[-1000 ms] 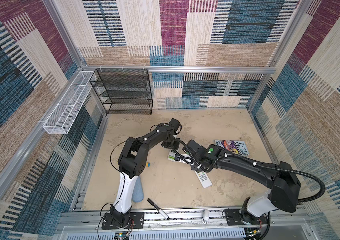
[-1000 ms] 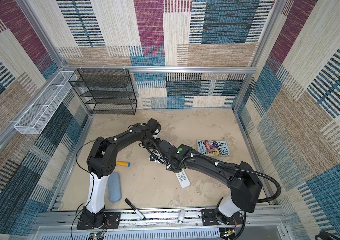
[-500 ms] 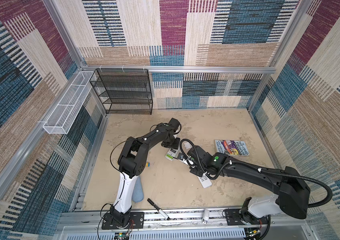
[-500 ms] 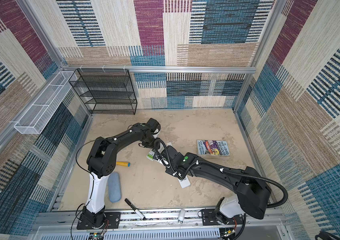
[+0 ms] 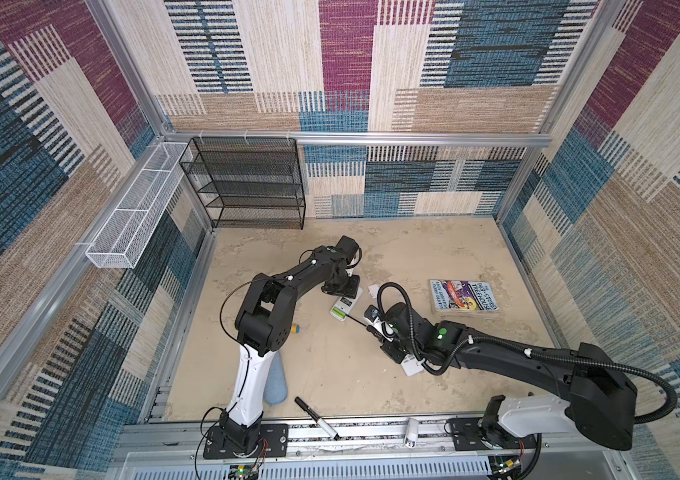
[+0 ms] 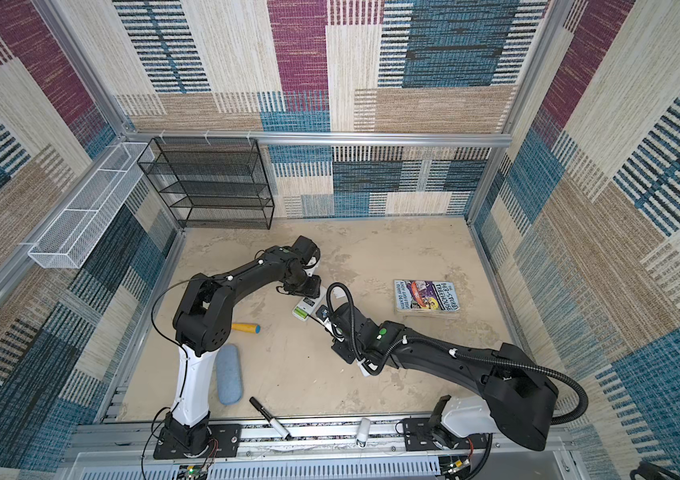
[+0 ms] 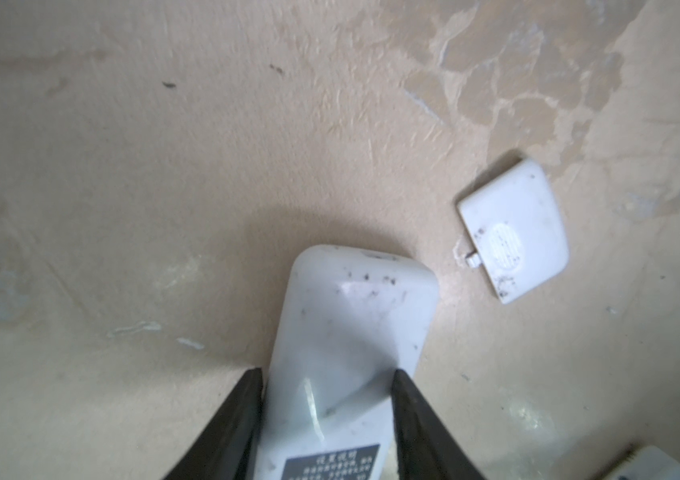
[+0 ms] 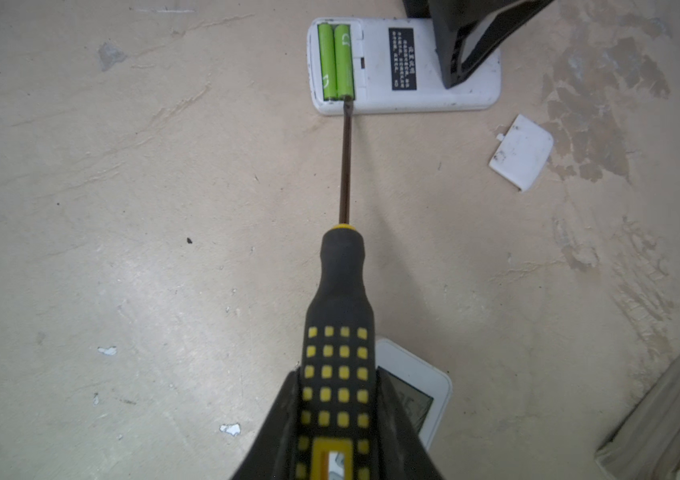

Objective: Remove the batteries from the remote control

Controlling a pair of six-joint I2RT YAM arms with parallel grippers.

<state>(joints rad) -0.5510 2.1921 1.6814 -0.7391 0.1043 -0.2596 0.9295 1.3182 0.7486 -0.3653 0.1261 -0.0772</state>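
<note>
The white remote control (image 8: pixel 405 66) lies back-up at mid-table (image 5: pixel 346 305) with its compartment open. Two lime green batteries (image 8: pixel 335 60) sit side by side in it. My left gripper (image 7: pixel 326 376) is shut on the remote's other end, one finger on each long side. My right gripper (image 8: pixel 336 376) is shut on the handle of a black-and-yellow screwdriver (image 8: pixel 340 291). The screwdriver's tip rests at the end of one battery. In both top views the right gripper (image 5: pixel 375 328) is to the right of the remote and nearer the front.
The loose white battery cover (image 8: pixel 521 151) lies beside the remote. A second white remote (image 5: pixel 411 368) lies under my right arm. A book (image 5: pixel 463 296) is at the right, a blue case (image 5: pixel 277 382) and marker (image 5: pixel 315 417) at the front, a yellow handle (image 6: pixel 245 328) at the left, a black rack (image 5: pixel 247 185) at the back.
My right arm has drawn back from over the remote toward the front, still holding the screwdriver. The left arm and the remote have stayed put.
</note>
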